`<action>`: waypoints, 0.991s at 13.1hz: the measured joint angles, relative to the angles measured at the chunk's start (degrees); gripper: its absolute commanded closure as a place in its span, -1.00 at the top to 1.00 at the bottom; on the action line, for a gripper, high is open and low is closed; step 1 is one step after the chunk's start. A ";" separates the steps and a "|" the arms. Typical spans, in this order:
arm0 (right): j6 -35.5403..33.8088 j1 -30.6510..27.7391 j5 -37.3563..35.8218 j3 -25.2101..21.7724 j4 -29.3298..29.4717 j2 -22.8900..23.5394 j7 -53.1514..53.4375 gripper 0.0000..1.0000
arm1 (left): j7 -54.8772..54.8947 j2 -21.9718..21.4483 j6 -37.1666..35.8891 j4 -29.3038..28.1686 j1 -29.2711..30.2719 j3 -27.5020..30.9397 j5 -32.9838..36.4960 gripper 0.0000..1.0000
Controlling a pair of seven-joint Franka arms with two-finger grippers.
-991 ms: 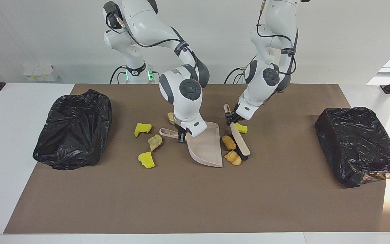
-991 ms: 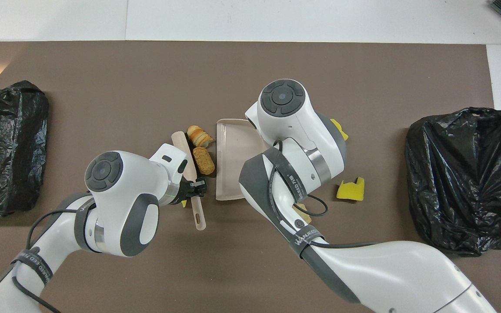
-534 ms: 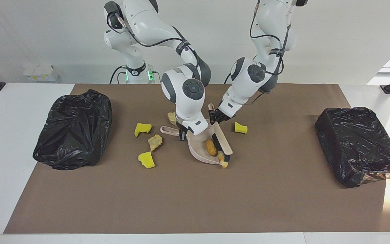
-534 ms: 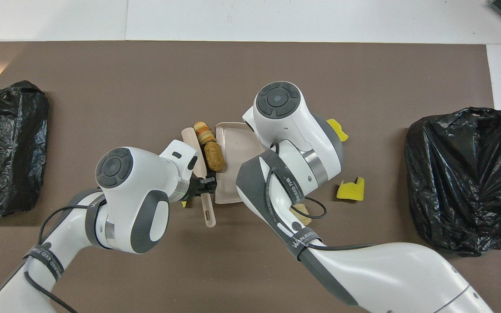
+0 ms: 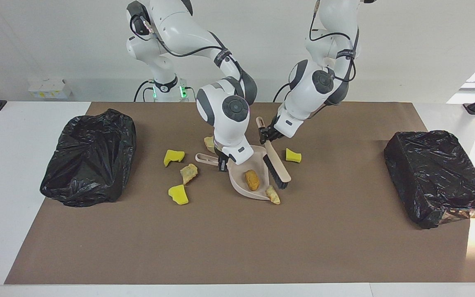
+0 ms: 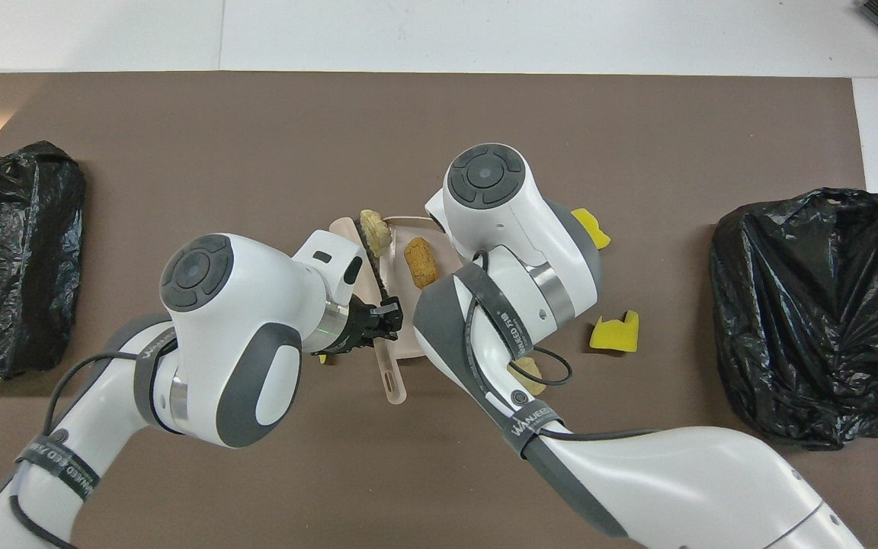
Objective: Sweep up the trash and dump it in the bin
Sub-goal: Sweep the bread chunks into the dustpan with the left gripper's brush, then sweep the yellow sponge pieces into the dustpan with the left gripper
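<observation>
My right gripper point(image 5: 221, 164) is shut on the handle of the beige dustpan point(image 5: 241, 186), which rests mid-table. One brown bread piece of trash point(image 5: 252, 180) point(image 6: 421, 262) lies inside the pan, and a tan piece point(image 5: 273, 194) point(image 6: 373, 227) sits at its lip. My left gripper point(image 5: 267, 134) point(image 6: 382, 319) is shut on the brush point(image 5: 277, 171) point(image 6: 392, 381), held slanted with its bristles at the pan's side toward the left arm's end. Loose trash lies around: yellow sponges point(image 5: 293, 155), point(image 5: 174, 156), point(image 5: 178, 194) and a tan lump point(image 5: 189, 173). Another lump point(image 5: 209, 143) is half hidden by the right arm.
A black-bagged bin point(image 5: 89, 161) point(image 6: 812, 313) stands toward the right arm's end of the brown mat. A second black-bagged box point(image 5: 435, 177) point(image 6: 12, 252) stands toward the left arm's end. Both arms crowd the middle of the mat.
The brush swept both bread pieces toward the dustpan. One slid inside and the other stopped at the lip. The left gripper then lifted the brush.
</observation>
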 measured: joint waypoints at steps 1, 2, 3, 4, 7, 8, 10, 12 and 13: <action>0.23 0.00 0.00 0.00 -0.01 0.00 0.00 -1.00 | -4.25 -0.57 -2.44 -0.27 0.44 0.06 1.02 -1.00; 0.54 0.00 0.01 0.00 -0.02 0.00 0.00 -1.00 | -8.10 -1.16 -4.64 -1.07 0.61 0.14 2.16 -1.00; 0.66 0.00 0.01 0.00 -0.02 0.00 0.00 -1.00 | -12.24 -2.23 -5.90 -2.98 0.64 0.07 3.57 -1.00; 0.79 0.02 0.02 0.01 -0.02 0.00 0.00 -1.00 | -15.64 -3.82 -6.15 -5.97 0.63 -0.23 4.78 -1.00; 0.83 0.02 0.02 0.01 -0.08 0.00 0.00 -1.00 | -18.77 -8.26 -4.47 -14.96 -0.30 -1.30 5.67 -1.00; 0.84 0.02 0.02 0.01 -0.09 0.00 0.00 -1.00 | -18.81 -8.24 -1.52 -16.55 -0.81 -1.52 5.74 -1.00; 0.85 0.02 0.02 0.01 -0.10 0.00 0.00 -1.00 | -15.42 -6.34 4.41 -17.67 -1.03 -1.67 5.95 -1.00; 0.85 0.02 0.02 0.01 -0.10 0.00 0.00 -1.00 | -5.92 -3.87 9.19 -17.42 -0.99 -1.37 5.95 -1.00; 0.85 0.02 0.02 0.01 -0.10 0.00 0.00 -1.00 | -0.63 -3.15 11.50 -17.06 -0.94 -1.25 5.87 -1.00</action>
